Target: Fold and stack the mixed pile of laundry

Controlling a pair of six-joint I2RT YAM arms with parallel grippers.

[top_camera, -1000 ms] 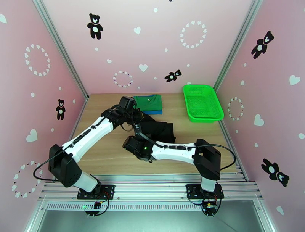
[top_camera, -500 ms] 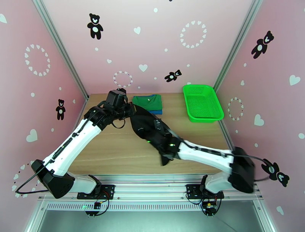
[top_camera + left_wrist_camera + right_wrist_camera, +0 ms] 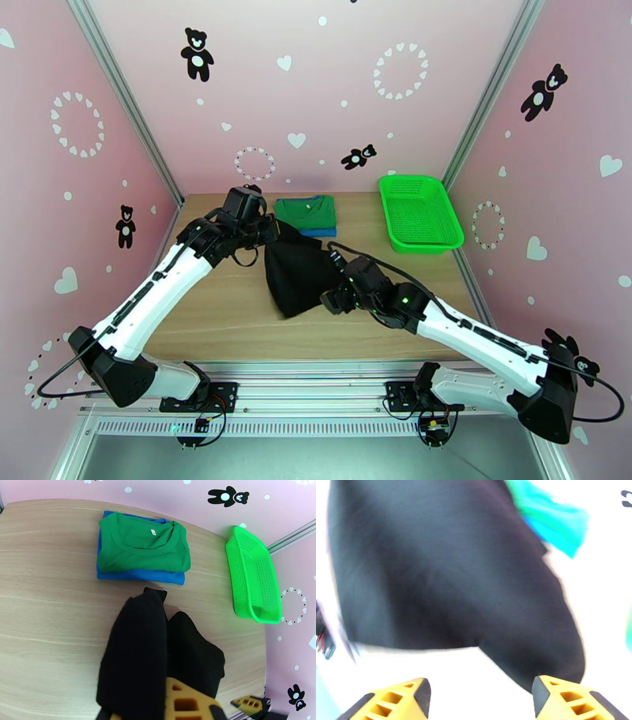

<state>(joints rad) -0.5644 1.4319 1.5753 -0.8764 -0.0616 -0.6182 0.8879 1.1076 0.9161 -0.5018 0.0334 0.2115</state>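
The left pincer is pressed together on a corner of the black shirt. It holds the corner up so the limp, matte cloth hangs in a rough triangle over the wooden tabletop, probably to straighten it for folding. The right pincer stands spread just beside the shirt's lower edge, gripping nothing. Behind, the green shirt lies folded flat on the blue shirt, making a neat rectangular stack.

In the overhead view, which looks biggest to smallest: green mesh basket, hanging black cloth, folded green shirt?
1-2. Green plastic mesh basket and black cloth garment: near alike; the garment hangs lifted, nearer the camera, so unranked.
3. Folded green cloth shirt.
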